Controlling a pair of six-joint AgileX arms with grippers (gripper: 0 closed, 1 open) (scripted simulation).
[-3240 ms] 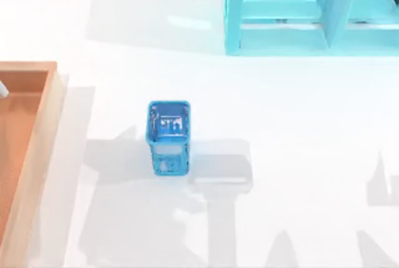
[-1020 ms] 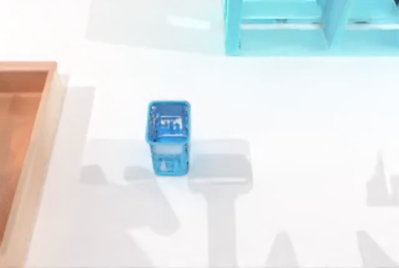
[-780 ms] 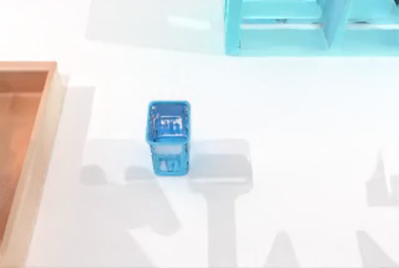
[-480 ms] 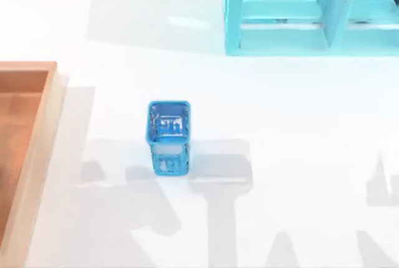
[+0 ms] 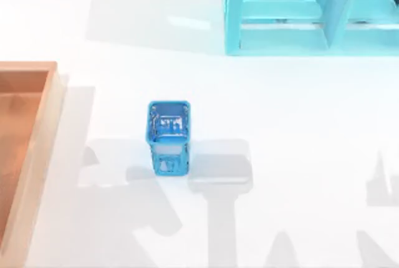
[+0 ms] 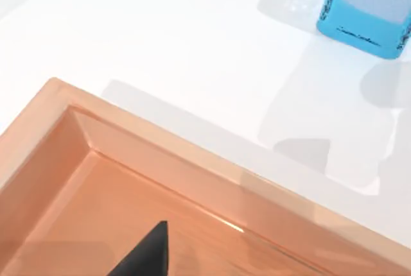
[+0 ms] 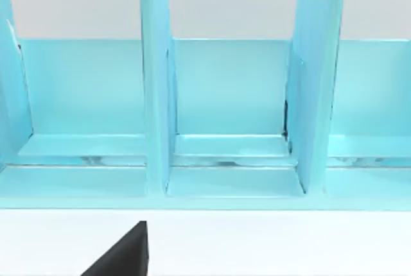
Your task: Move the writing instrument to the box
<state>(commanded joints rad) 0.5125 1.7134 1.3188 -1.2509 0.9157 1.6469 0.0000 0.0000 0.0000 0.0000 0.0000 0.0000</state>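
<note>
The box (image 5: 45,143) is a shallow wooden tray with an orange-brown floor and tan walls, lying at the table's left edge. In the left wrist view its near wall (image 6: 192,163) and bare floor fill the lower part. A dark part of my left gripper (image 6: 144,258) hangs over that floor, and nothing shows beside it. The writing instrument is out of view. A dark part of my right gripper (image 7: 122,253) shows above the white table, facing the shelf.
A small blue mesh cup (image 5: 168,136) stands upright near the table's middle, right of the box, and the cup (image 6: 366,6) shows again beyond the box wall. A light-blue shelf unit (image 5: 312,12) stands at the back right, its compartments (image 7: 225,96) bare.
A small pale shape at the box's left edge in the oldest frame is gone. The left arm's shadow on the table has shifted toward the front. Cup, box and shelf have not moved.
</note>
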